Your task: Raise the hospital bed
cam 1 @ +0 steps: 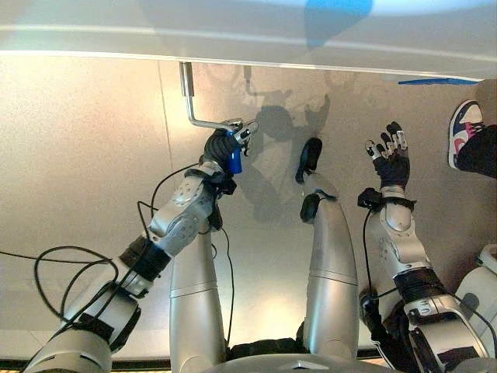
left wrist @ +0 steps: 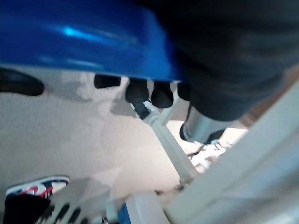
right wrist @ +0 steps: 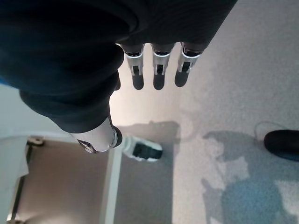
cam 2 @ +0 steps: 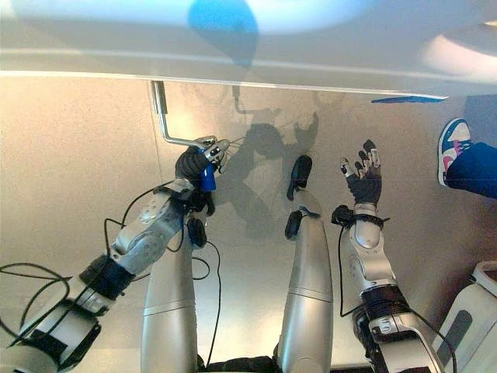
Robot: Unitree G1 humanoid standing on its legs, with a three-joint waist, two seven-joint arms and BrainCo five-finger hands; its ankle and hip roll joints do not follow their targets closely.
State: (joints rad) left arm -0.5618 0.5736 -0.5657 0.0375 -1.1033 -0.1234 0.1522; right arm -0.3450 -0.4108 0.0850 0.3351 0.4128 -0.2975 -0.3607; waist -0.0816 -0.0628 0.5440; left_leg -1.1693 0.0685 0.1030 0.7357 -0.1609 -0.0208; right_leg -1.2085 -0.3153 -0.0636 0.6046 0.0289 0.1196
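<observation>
Left hand fingers curl round the blue-gripped crank under the bed, winding it (right hand spread, idle).

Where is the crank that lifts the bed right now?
The metal crank hangs from the bed's white edge on the robot's left in the head views, its blue grip held in the left hand.

No text, label, number or sign can be read anywhere.
</observation>
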